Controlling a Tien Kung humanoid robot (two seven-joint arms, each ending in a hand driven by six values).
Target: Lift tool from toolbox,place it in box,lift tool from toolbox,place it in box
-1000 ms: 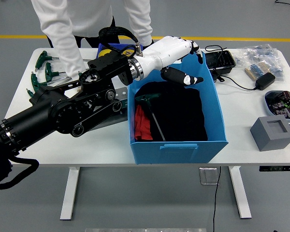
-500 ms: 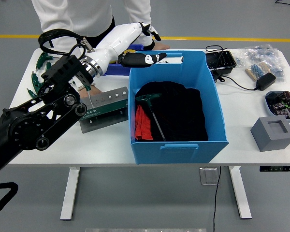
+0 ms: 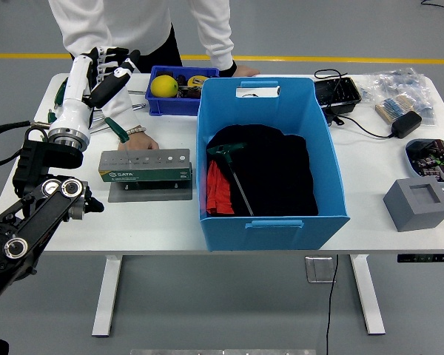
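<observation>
**Left hand back over the tool side, one tool already in the box**

I see my left hand [image 3: 103,68] has swung away from the blue box [image 3: 270,222], where it hovered a second ago, to the worktop's far left corner. A green-handled T-wrench [image 3: 231,168] lies in the box on black cloth, so I judge one drop done and the next pick starting. The forearm points up and away from me, fingers spread loosely, holding nothing. The green toolbox [image 3: 145,165] sits just left of the blue box; a person's hand [image 3: 137,138] rests just behind it.
</observation>
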